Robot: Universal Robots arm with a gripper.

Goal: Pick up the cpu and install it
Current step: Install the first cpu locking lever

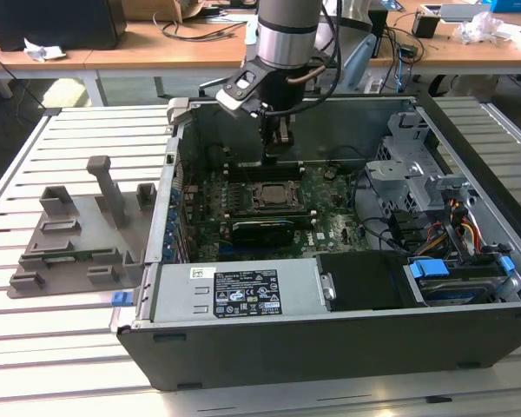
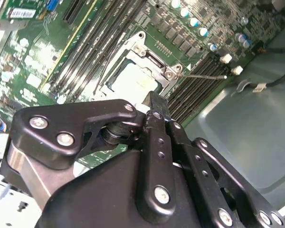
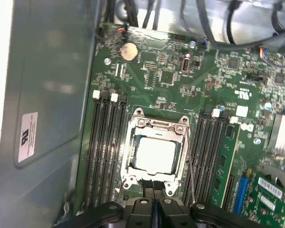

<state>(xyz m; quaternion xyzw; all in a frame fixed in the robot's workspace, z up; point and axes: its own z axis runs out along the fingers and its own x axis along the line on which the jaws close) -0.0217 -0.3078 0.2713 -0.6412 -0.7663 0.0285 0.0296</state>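
first wrist view is showing the cpu [image 3: 155,155] sitting in the socket [image 3: 154,153], just ahead of the pressed-together, empty jaws of the gripper [image 3: 155,202]. it is looking light, stiff and fragile; edge holds are seeming safest.

The cpu [image 3: 154,155], dull silver and square, lies flat in its socket [image 3: 133,142].
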